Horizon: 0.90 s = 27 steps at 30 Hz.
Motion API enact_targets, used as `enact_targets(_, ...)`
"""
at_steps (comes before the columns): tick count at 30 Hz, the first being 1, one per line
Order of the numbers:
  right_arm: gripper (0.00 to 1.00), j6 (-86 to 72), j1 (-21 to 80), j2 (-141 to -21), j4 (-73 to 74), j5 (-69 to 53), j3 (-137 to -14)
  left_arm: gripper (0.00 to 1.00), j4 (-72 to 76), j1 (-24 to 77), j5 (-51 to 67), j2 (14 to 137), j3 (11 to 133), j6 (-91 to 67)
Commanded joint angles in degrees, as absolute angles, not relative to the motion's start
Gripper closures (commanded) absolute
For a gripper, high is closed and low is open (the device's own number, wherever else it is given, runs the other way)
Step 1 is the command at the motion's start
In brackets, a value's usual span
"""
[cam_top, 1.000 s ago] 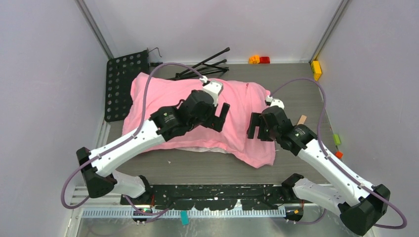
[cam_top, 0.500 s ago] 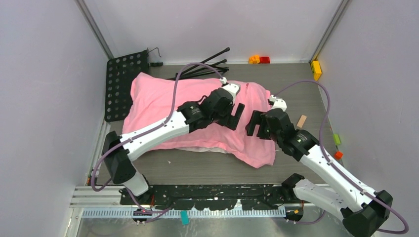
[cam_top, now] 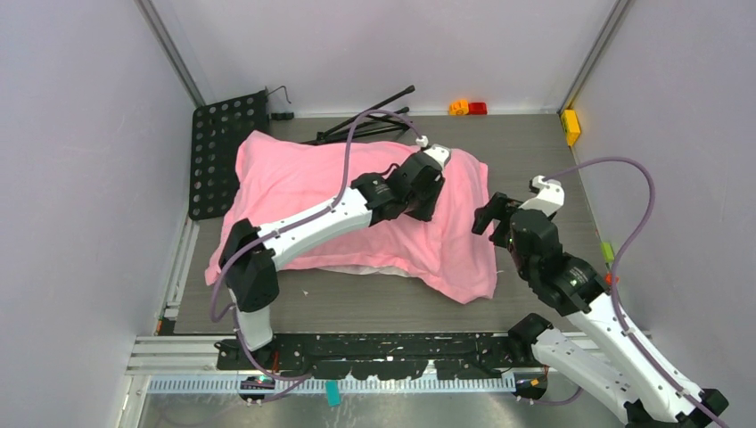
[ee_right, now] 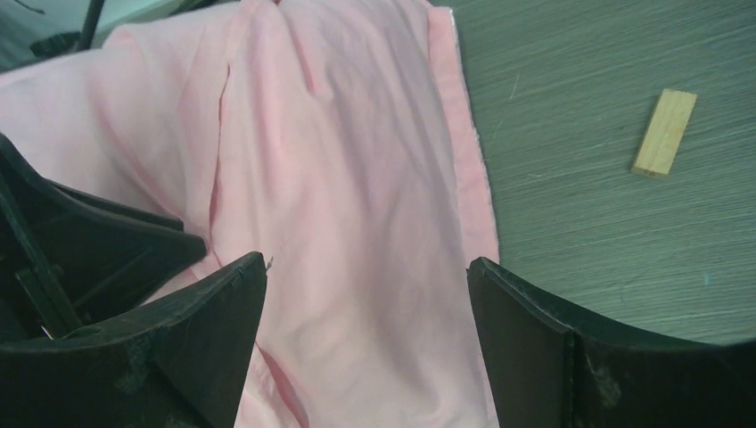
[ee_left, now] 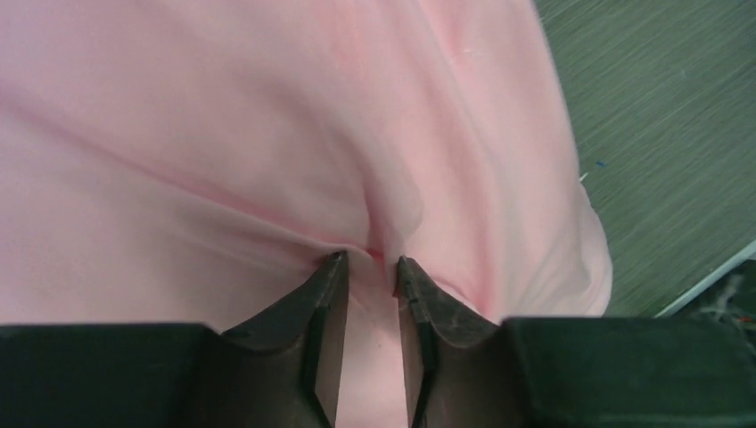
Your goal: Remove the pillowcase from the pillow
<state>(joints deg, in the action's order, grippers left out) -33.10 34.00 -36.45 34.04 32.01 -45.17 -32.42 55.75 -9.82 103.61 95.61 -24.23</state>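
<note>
The pink satin pillowcase [cam_top: 303, 192] lies across the table, covering the pillow [cam_top: 357, 268], of which only a white sliver shows under the near edge. My left gripper [cam_top: 427, 210] presses down on the right half of the pillowcase [ee_left: 267, 134]. In the left wrist view the left gripper [ee_left: 370, 263] has its jaws drawn close, and a puckered fold of pink fabric is pinched between them. My right gripper [cam_top: 492, 217] hovers at the pillowcase's right end. In its own view the right gripper [ee_right: 365, 263] stands wide open above the pillowcase [ee_right: 357, 178], holding nothing.
A small wooden block [ee_right: 664, 132] lies on the grey table [cam_top: 535, 152] right of the pillowcase. A black perforated plate [cam_top: 218, 152] stands at back left, and black rods [cam_top: 365, 120] lie behind the pillow. Small coloured blocks [cam_top: 468, 108] and a yellow block [cam_top: 571, 125] line the back.
My left gripper has travelled right across the pillow and its jaws have narrowed onto a fold of pink fabric. My right arm has pulled back to the right, still open.
</note>
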Motion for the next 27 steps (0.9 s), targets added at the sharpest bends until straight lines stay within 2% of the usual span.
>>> enact_targets(1,0.13,-33.11,33.99,-41.16,31.36,28.83,-45.71,0.81,-34.17,52.96,-9.99,101.61,95.93,-25.65)
enact_targets(3,0.13,-33.14,33.96,-43.32,30.19,25.72,-46.07,0.89,-33.14,51.71,-10.16,98.23,93.14,-26.37)
enact_targets(8,0.13,-32.23,33.91,-49.59,27.30,18.82,-48.70,0.96,-30.13,48.61,-9.62,89.48,84.33,-28.14)
enact_targets(19,0.13,-32.73,33.93,-62.89,25.61,16.06,-57.44,1.00,-28.04,46.34,-8.26,85.84,77.06,-29.04)
enact_targets(27,0.12,-34.27,33.69,-73.83,31.79,29.05,-64.00,1.00,-27.46,45.76,-9.21,86.31,75.16,-28.69)
